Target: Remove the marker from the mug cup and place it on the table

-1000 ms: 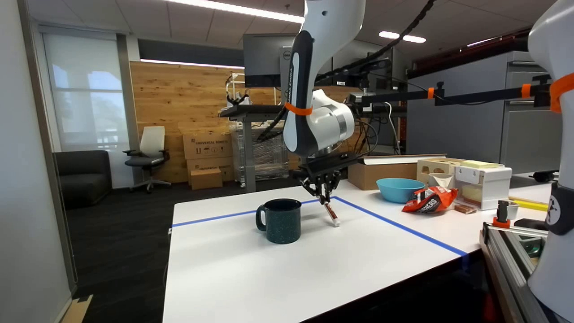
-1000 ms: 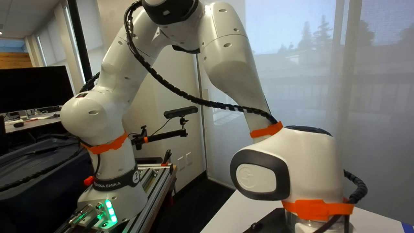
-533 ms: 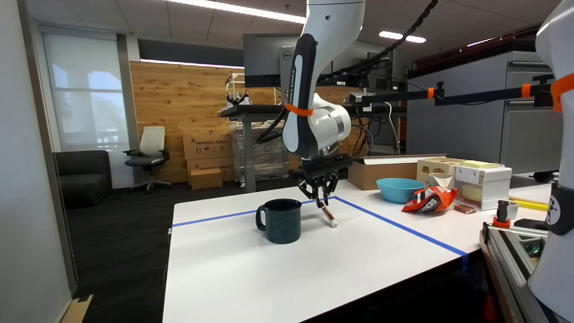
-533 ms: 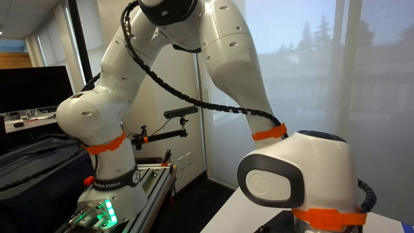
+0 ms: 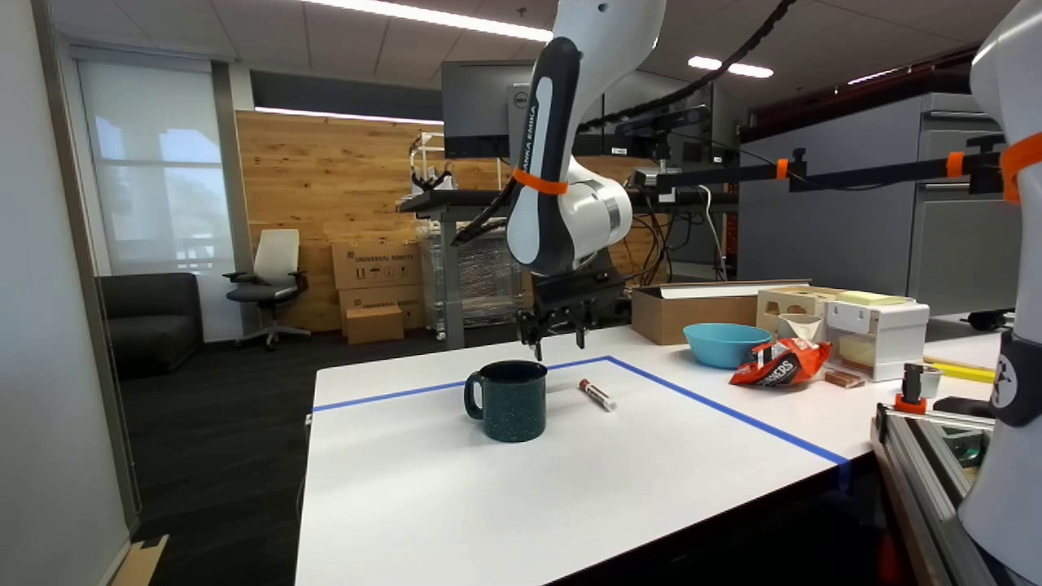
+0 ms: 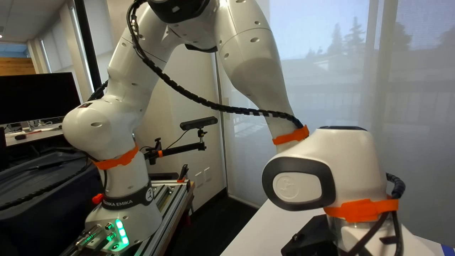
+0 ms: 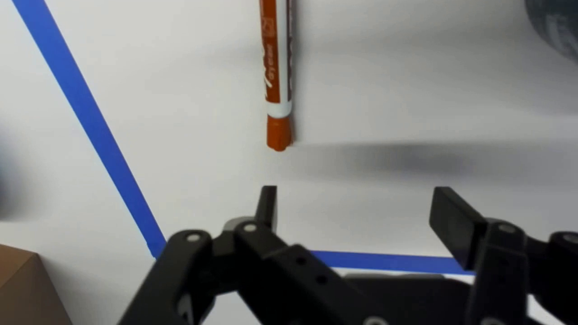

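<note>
"So, where does your marker [image 5: 597,395] lie?"

"Out on the white counter [image 5: 440,505], flat, with the mug [image 5: 514,407] to one side of it. In an exterior view you see a gap between the two, and the marker is on the side away from the mug's handle [image 5: 470,397]. Your wrist view shows its red cap [image 7: 279,133] and the words "dry erase" along the label [image 7: 270,63]."

"And how does your mug stand?"

"Upright, inside the corner of blue tape [image 5: 716,407], as your marker is. Beyond the tape you have a blue bowl [image 5: 724,346], a crumpled red bag [image 5: 781,362] and a cardboard box [image 5: 696,317]."

"What about your claw [image 5: 559,349]?"

"It hangs above the counter with its fingers [image 7: 456,225] spread wide apart; in your wrist view, bare counter and a stretch of the tape show between them. The marker's cap lies ahead of the fingers, touching neither. In an exterior view your white arm [image 6: 249,60] bends down toward the counter, and the lower edge of the view cuts off the fingers."
</note>
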Robot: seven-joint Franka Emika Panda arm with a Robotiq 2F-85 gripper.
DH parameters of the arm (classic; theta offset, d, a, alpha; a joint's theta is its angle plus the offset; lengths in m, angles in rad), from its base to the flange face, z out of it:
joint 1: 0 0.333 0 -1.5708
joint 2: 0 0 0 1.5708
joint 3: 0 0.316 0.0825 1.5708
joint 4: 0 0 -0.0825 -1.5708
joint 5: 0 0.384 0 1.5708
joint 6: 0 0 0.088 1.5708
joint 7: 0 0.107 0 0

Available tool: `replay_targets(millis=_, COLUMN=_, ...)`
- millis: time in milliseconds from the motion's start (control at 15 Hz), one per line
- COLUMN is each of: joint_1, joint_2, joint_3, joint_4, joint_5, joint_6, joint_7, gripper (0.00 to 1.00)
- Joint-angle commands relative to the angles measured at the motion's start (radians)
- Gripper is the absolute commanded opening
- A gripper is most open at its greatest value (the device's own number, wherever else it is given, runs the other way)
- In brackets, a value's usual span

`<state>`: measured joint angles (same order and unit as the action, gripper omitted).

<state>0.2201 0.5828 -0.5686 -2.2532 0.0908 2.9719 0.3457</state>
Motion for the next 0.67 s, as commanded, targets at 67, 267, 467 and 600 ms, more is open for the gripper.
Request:
replay_targets(millis=67, joint_1=0.109, joint_2=-0.156, joint_3=-0.101, joint_4=-0.110, joint_5=-0.076, joint_6=0.059, joint_7=0.030, gripper=1.00)
replay_targets(millis=267, joint_1=0.192, joint_2=-0.209, joint_3=-0.199, joint_4=-0.138, joint_5=-0.109, joint_6=0.057, joint_7=0.059, gripper=1.00)
replay_targets(millis=467, joint_1=0.146, joint_2=-0.178, joint_3=-0.161, joint_4=-0.098, joint_5=-0.099, joint_6=0.042, joint_7=0.042, gripper=1.00)
replay_targets(millis=600, joint_1=0.171, joint_2=-0.184, joint_3=-0.180, joint_4=-0.111, joint_5=-0.076, joint_6=0.040, joint_7=0.027, gripper=1.00)
